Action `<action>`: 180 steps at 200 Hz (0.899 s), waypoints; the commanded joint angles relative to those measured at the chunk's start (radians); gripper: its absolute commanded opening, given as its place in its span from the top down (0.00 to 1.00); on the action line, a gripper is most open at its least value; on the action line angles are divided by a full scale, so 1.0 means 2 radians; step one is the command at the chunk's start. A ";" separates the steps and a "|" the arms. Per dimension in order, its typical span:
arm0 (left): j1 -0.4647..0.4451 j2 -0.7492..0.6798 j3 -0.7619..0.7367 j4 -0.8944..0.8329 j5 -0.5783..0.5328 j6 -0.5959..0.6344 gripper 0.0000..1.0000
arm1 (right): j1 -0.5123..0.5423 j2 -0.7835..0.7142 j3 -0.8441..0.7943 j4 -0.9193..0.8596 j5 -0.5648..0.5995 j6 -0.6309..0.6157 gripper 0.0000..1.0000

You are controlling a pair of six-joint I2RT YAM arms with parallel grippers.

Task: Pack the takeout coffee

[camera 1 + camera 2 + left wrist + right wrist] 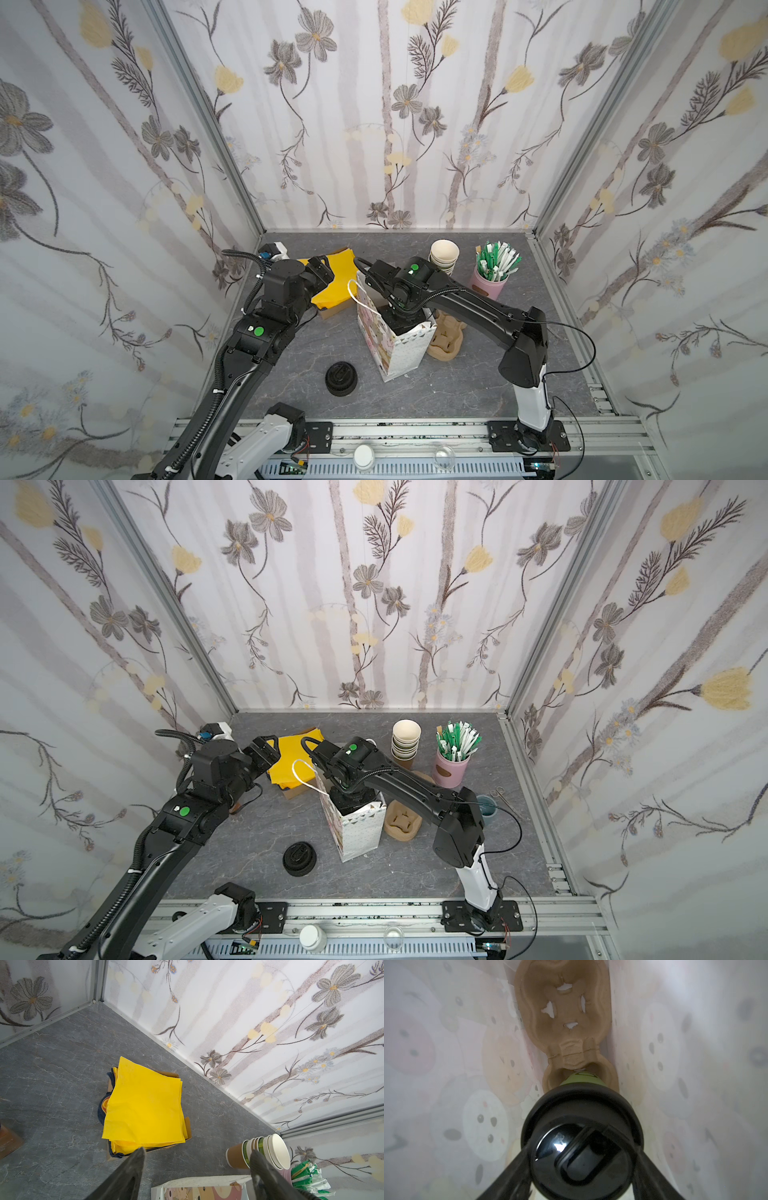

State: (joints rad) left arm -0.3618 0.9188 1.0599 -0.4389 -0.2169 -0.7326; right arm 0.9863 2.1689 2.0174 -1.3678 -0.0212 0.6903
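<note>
Takeout coffee (581,1109) is gripped by its lid in the right hand (582,1147), inside the bag (446,1064); left hand (197,1150) spread wide, empty.

So my booth is boxed in on three sides: back wall (395,124), left wall (83,208) and right wall (685,208). All three have the same white wallpaper with pale grey-brown stripes, grey blossoms and buttery yellow flowers. Aluminium posts (210,120) run up both back corners. My desk (457,390) has a dark grey stone look with thin lighter veins, and an aluminium rail (415,430) runs along its front edge. Light's soft and even everywhere.
</note>
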 commanded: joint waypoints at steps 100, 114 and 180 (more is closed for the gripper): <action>0.001 -0.025 -0.008 0.012 0.030 0.018 0.20 | 0.007 0.053 0.037 0.005 -0.011 -0.025 0.36; 0.000 -0.031 -0.009 0.012 0.030 0.020 0.20 | 0.007 0.058 0.040 0.006 -0.010 -0.026 0.36; 0.000 -0.056 0.000 0.001 0.061 0.048 0.20 | 0.007 0.073 0.043 0.006 0.011 -0.027 0.36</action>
State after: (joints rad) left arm -0.3618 0.8215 1.0443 -0.4385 -0.1394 -0.6796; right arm 0.9993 2.2978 2.1006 -1.3754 -0.0341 0.6418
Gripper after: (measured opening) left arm 0.799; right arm 0.657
